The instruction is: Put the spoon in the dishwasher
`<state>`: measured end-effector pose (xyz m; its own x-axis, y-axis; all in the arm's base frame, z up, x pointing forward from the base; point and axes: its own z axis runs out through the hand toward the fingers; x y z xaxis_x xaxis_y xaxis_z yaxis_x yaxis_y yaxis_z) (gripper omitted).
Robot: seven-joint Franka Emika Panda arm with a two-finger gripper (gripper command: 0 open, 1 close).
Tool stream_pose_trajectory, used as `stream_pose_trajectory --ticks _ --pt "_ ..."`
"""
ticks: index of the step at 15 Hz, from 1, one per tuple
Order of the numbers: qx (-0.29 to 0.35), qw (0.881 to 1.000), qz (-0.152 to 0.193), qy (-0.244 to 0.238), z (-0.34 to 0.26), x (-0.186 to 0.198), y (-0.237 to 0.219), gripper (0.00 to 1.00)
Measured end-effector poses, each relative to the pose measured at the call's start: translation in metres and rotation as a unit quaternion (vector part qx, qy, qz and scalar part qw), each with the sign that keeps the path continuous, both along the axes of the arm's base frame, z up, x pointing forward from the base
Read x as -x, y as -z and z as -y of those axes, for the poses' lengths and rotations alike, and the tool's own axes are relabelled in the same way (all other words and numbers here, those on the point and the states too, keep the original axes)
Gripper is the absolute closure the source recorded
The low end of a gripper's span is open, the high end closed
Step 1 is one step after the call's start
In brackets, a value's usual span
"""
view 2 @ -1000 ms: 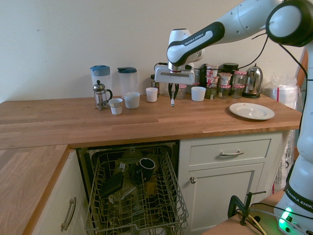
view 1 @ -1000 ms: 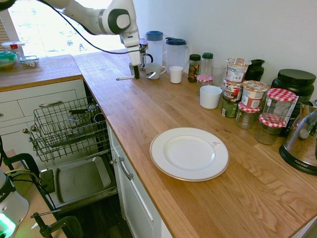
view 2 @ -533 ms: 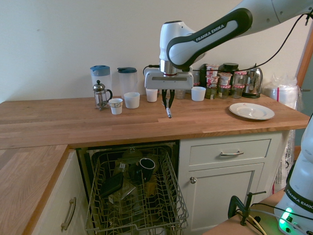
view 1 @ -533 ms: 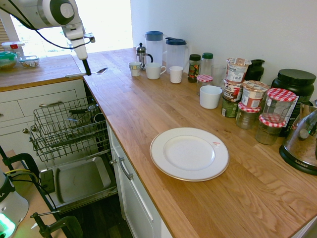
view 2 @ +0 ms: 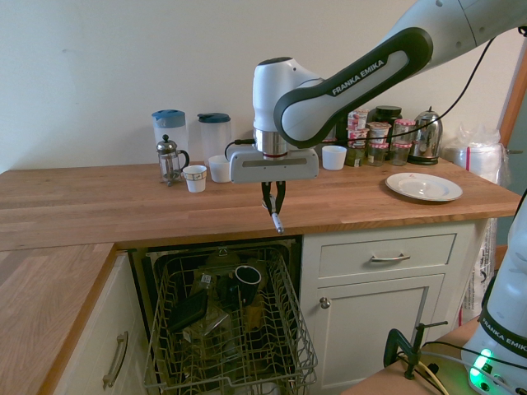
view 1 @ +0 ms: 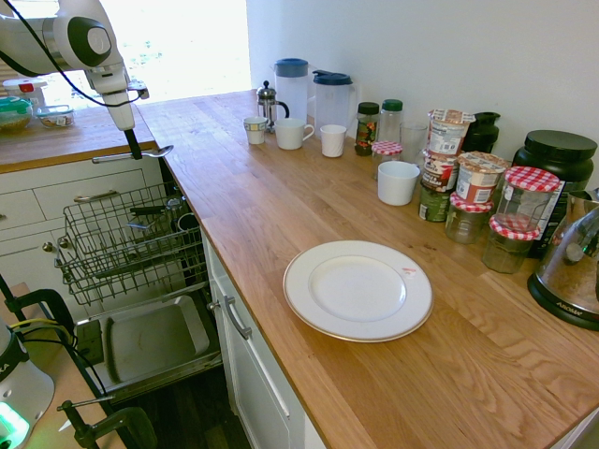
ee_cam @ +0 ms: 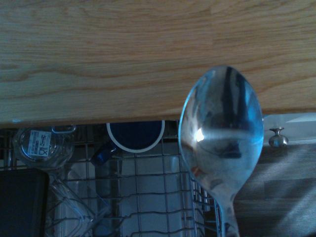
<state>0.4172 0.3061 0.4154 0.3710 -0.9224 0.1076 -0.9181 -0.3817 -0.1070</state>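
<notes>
Spoon held over the counter edge

My gripper (view 2: 274,201) points straight down, clamped on the spoon (view 1: 133,154), which lies level above the dishwasher (view 2: 230,329) rack, at the worktop's (view 1: 309,201) edge.

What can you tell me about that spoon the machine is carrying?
The spoon is slim, shiny silver metal with a long straight handle and a small oval bowl that mirrors the light. It lies roughly level in the air, pinched at mid-handle by the shut gripper, which points straight down. Nothing else touches it. It hangs at the worktop's front edge, above the pulled-out dishwasher rack.
</notes>
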Motion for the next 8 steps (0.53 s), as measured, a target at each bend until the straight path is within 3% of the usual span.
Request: stream_pose_trajectory --ticks 8 --pt "0.019 0.999 0.026 -0.013 -0.057 0.072 0.069 1.00"
